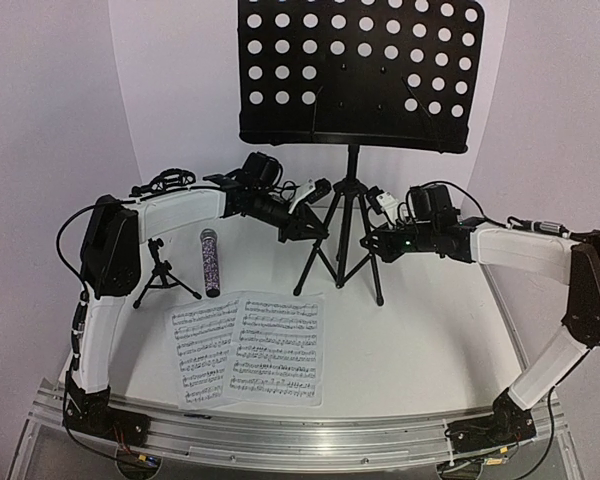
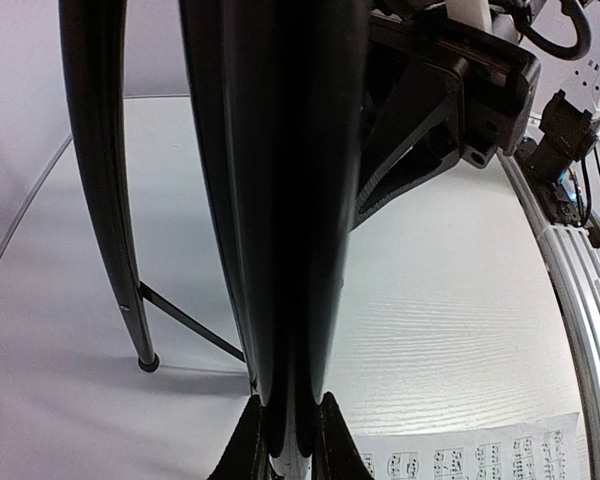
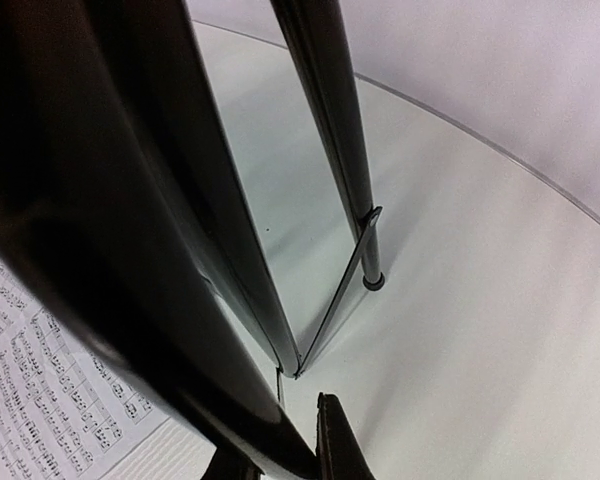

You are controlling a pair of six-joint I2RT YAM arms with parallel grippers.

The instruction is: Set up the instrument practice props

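Left gripper (image 2: 288, 445) around music stand (image 2: 270, 200) leg

white table (image 1: 430, 340), sheets (image 1: 250, 350), microphone (image 1: 209, 262), stand (image 1: 355, 132), seemingly small tripod (image 1: 162, 276)

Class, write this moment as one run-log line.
music stand: upright | left gripper: jaws shut on a leg | right gripper: jaws shut on a leg | music sheets, microphone: flat on table | mic stand: upright, free

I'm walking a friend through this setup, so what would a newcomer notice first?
The black music stand towers at centre back with its perforated desk. The left gripper and right gripper clamp its tripod legs from either side, while two music sheets lie flat in front.
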